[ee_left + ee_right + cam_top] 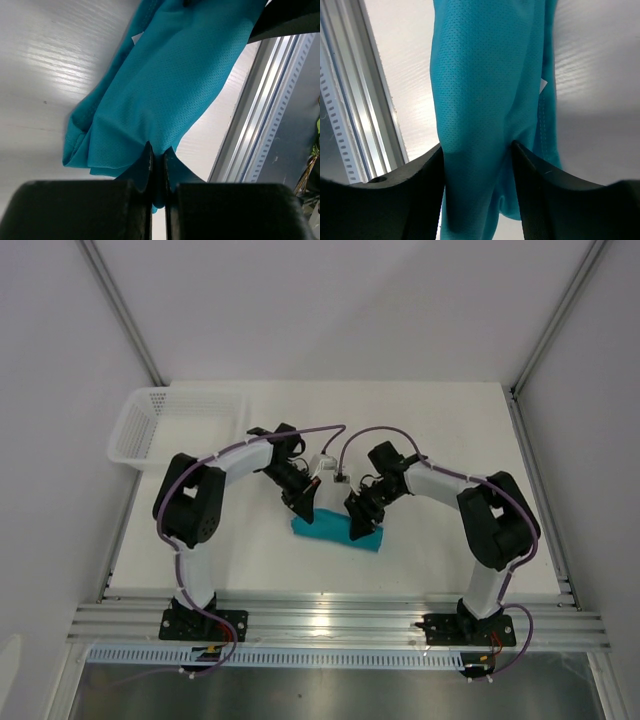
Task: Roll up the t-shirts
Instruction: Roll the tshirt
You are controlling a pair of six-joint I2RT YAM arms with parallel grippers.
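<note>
Teal t-shirt (pixel 335 531) lies bunched in a short roll near table centre, closer to the front edge than the far one. Its long axis runs left-right w/ a slight slant.

L gripper (pixel 304 510) sits at its left end, R gripper (pixel 362 528) at its right end. Both arms bend inward over it, wrists near each other, cables arching above.

L wrist view: L gripper (pixel 159 152) tips are pinched tight w/ a fold of the teal cloth caught btwn them. Shirt's folded edges fan away over the white table (pixel 450 430).

R wrist view: R gripper (pixel 477 150) fingers are spread wide, one each side of the roll, cloth filling the gap. Can't tell if they press it.

Alu rail (pixel 330 620) runs along the front table edge, near the shirt's near side. White mesh basket (pixel 140 435) sits at far-left corner, well apart from shirt & grippers. Bare tabletop shows btwn shirt & far edge, and out to the right edge.
</note>
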